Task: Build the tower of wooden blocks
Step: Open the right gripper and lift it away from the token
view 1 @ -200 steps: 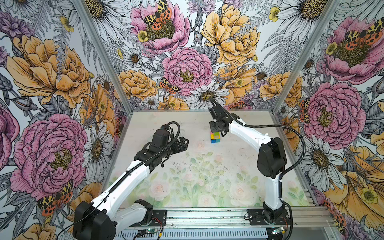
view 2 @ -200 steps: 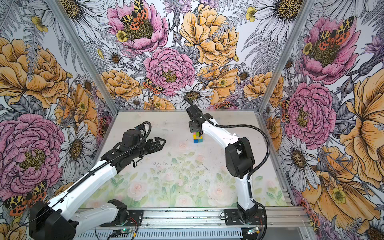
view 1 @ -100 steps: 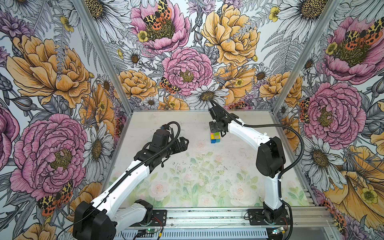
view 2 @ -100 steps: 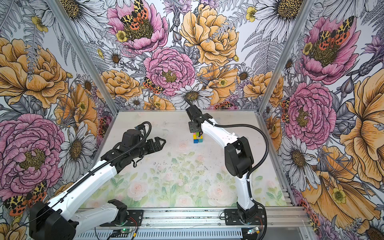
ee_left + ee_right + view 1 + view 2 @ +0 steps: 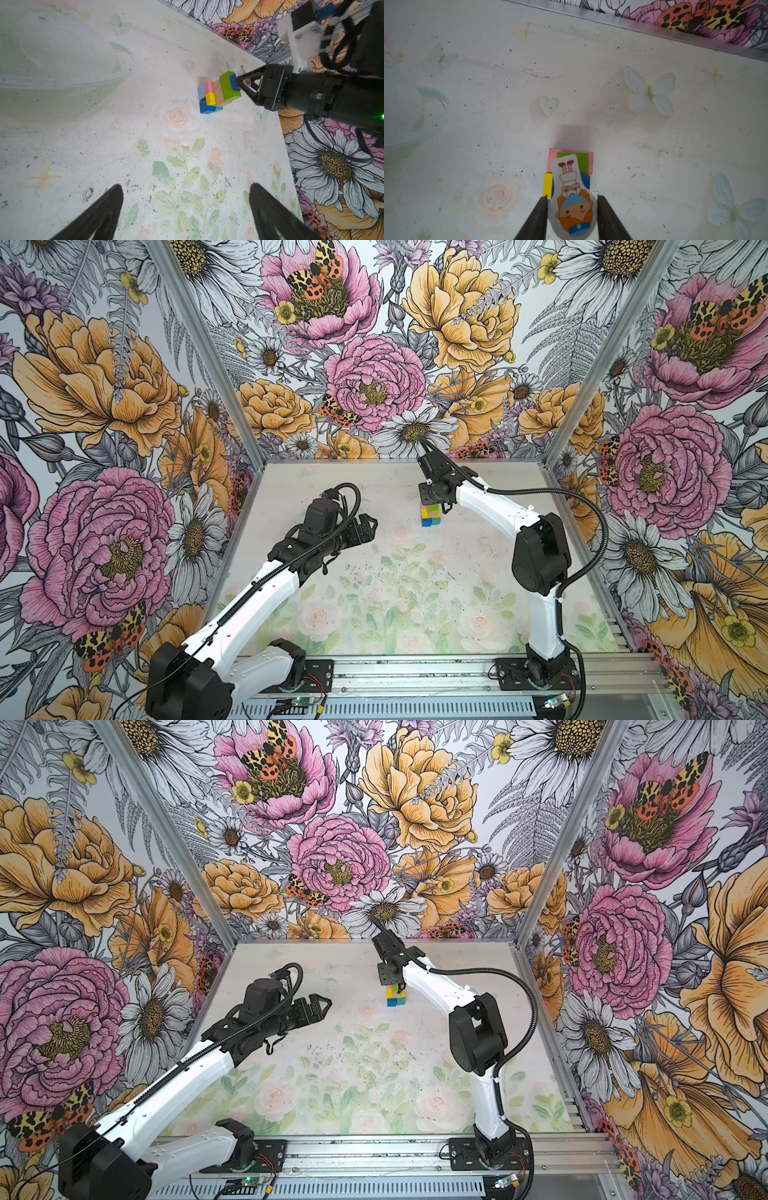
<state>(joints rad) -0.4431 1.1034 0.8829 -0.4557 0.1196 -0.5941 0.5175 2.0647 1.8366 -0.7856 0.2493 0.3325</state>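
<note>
Little has moved since the earlier frames: the right arm's elbow has eased slightly toward the tower (image 5: 431,515), and tower and left arm sit as before

The tower stands on the table (image 5: 415,572) directly below the right gripper (image 5: 572,199), which points down at it at a slant. On top, above the green brick (image 5: 228,87), sits a dark blue cube (image 5: 233,82) carrying a flat cartoon figure piece (image 5: 572,193); its long axis runs up the tower. The jaws stand narrow, close on either side of the figure, and whether they pinch it I cannot tell. A lift straight up seems the safe exit. The left gripper (image 5: 185,187) is spread wide and empty, well apart from the tower, so the right arm is nearer
</note>
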